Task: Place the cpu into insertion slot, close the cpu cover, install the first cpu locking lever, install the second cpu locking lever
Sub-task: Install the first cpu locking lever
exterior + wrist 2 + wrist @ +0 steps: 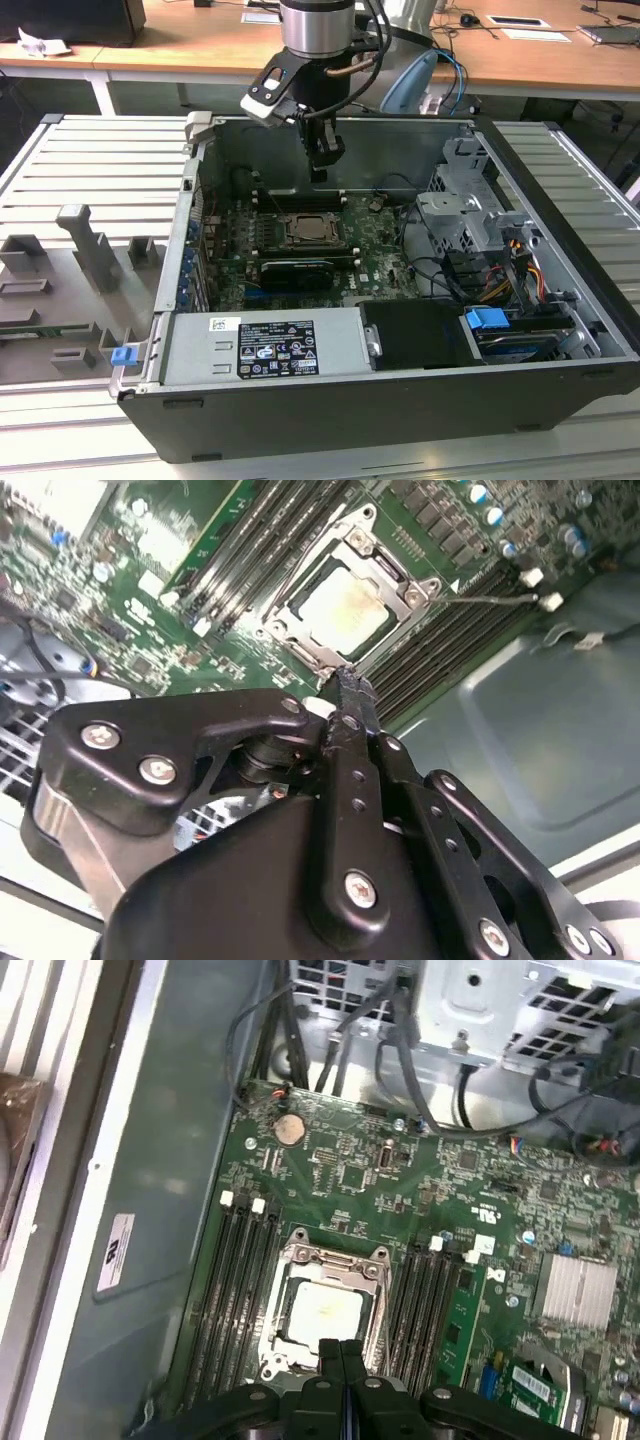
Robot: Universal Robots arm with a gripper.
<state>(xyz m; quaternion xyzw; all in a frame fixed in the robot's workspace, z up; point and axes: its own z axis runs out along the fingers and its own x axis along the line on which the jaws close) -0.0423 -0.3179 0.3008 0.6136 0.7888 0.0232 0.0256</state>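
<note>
In the exterior view the gripper [318, 173] hangs inside the computer case [400, 400], its fingers [318, 160] pressed together and empty. The cpu [312, 230] lies at six o'clock from them on the motherboard [385, 255]. In the second wrist view the cpu cover [395, 565] lies flat, framing the cpu [345, 610]. In the first wrist view the closed fingers [326, 1360] overlap the cover's [335, 1260] edge.
</note>
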